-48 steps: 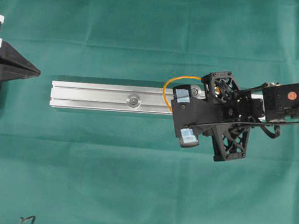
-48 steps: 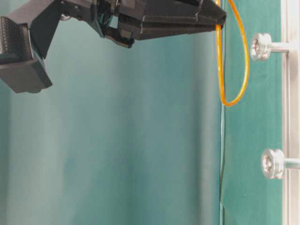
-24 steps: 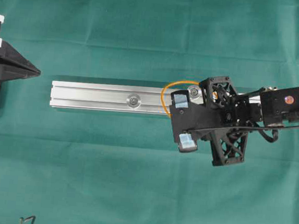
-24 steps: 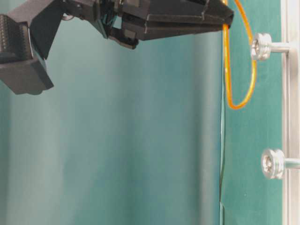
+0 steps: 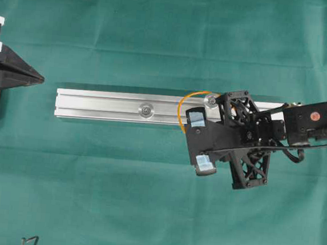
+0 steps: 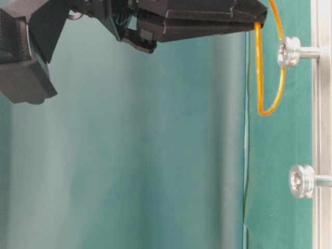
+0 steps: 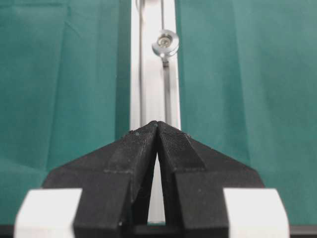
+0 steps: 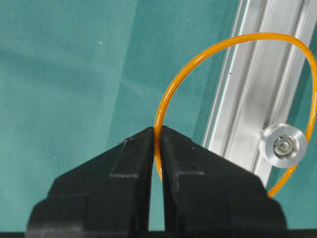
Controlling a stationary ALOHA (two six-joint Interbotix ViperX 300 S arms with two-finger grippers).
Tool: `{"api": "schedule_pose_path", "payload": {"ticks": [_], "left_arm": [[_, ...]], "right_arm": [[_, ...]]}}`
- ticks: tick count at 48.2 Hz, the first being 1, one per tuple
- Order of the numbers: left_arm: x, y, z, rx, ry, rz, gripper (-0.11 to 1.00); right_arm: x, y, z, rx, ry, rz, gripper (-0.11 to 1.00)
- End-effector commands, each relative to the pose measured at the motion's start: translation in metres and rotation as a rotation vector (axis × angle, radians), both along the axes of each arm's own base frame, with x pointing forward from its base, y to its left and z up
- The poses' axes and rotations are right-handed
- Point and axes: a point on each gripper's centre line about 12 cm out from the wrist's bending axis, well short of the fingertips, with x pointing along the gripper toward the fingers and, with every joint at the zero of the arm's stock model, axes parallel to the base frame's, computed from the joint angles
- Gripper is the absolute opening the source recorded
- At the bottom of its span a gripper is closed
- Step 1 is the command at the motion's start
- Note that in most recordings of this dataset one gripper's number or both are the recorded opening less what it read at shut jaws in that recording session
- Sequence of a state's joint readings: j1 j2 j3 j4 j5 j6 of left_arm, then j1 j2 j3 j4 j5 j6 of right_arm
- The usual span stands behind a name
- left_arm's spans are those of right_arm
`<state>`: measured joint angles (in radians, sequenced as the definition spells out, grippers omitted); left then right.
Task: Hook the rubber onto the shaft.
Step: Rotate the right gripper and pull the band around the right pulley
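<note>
- The right hand is clenched on the rubber, a thin orange loop pinched between its two black fingertips.
- In the right wrist view, the free part of the loop arcs up and over the aluminium rail, with the near shaft, a silver grooved knob, framed inside the loop's outline.
- In the table-level view, the rubber hangs from the right hand, and one strand crosses behind the near shaft; whether it touches the knob is not clear.
- The second shaft stands bare further along the rail.
- From overhead, the right hand sits over the right part of the rail, the rubber curving out beside it and close to the near shaft; the second shaft lies near the rail's middle.
- The left hand is shut with nothing between its fingers, pointing along the rail from beyond its left end, well apart from it.
- The rail rests on a bench covered in green cloth.
</note>
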<state>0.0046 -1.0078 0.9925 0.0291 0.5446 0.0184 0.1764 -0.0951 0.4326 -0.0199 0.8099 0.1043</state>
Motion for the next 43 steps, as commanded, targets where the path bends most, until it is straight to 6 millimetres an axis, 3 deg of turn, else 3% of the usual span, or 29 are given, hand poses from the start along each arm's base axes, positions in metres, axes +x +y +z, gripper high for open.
{"api": "schedule_pose_path", "payload": {"ticks": [1,43], "left_arm": [[0.003,0.0,0.012,0.002,-0.029,0.001,0.02],[0.003,0.0,0.012,0.002,-0.029,0.001,0.02]], "right_arm": [[0.002,0.003,0.008,0.012,-0.029,0.0,0.07],[0.002,0.032,0.009,0.076,-0.018,0.011,0.07]]}}
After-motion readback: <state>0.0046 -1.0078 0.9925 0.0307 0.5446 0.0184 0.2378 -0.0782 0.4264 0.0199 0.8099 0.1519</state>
